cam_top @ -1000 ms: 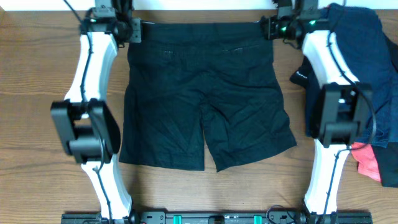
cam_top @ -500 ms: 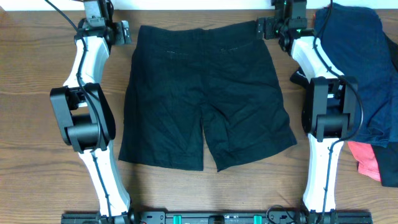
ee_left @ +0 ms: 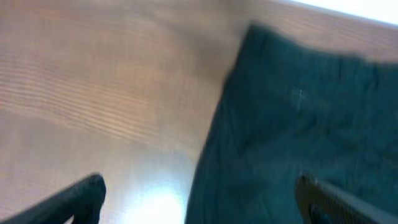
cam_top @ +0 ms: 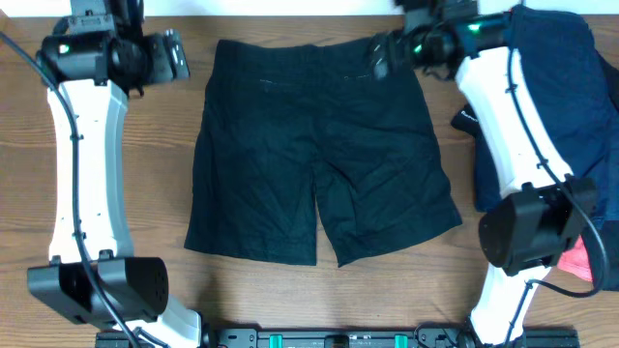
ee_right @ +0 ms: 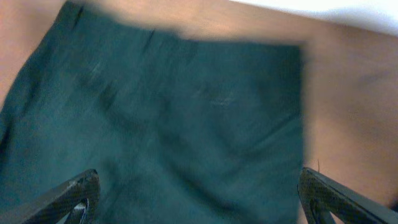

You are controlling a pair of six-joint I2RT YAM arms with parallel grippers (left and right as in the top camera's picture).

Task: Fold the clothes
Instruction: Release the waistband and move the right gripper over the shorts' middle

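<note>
The clothes, a pair of black shorts (cam_top: pixel 319 145), lie spread flat in the middle of the table, waistband at the far side and both legs toward me. My left gripper (cam_top: pixel 174 58) hovers open just left of the waistband's left corner. In its wrist view (ee_left: pixel 205 202) the shorts' edge (ee_left: pixel 298 124) runs below and between the spread fingers. My right gripper (cam_top: pixel 384 56) is open above the waistband's right corner. In the right wrist view (ee_right: pixel 202 199) black fabric (ee_right: pixel 186 112) fills the space under the wide-apart fingers. Neither gripper holds anything.
A heap of navy-blue garments (cam_top: pixel 561 97) lies at the far right beside my right arm, with a coral-pink garment (cam_top: pixel 577 259) below it. A dark piece with white lettering (cam_top: pixel 468 120) sticks out from the heap. The table's far edge (cam_top: pixel 290 8) runs just behind the waistband.
Both grippers were shut at the waistband corners and have opened, letting go. The left one moved outward to the left; the right one swung left over the waistband. The shorts stay flat.
</note>
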